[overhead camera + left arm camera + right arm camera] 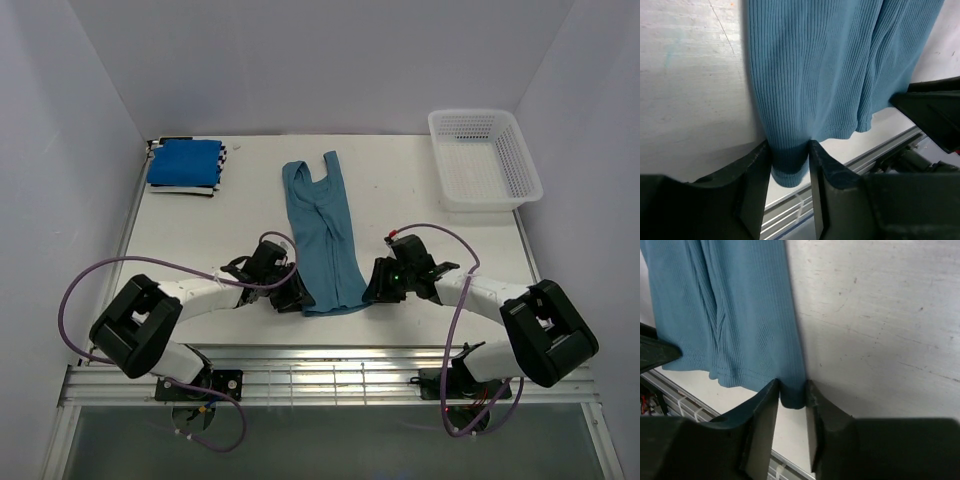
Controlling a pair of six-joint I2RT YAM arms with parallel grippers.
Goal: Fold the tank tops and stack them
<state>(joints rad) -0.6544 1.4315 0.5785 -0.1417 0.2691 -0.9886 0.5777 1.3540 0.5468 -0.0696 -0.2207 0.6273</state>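
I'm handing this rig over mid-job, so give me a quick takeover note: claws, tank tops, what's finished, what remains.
Left claw: closing on the near left hem corner of the muted teal ribbed cloth tank top.
Right claw: closing on its near right hem corner.
Teal top: flat mid-table, lengthwise, straps at the far end.
Done: bright royal blue cloth top folded, resting on the black-and-white striped cloth top at the far left corner.
Left: probably fold the teal top hem towards straps, then add it to that stack.
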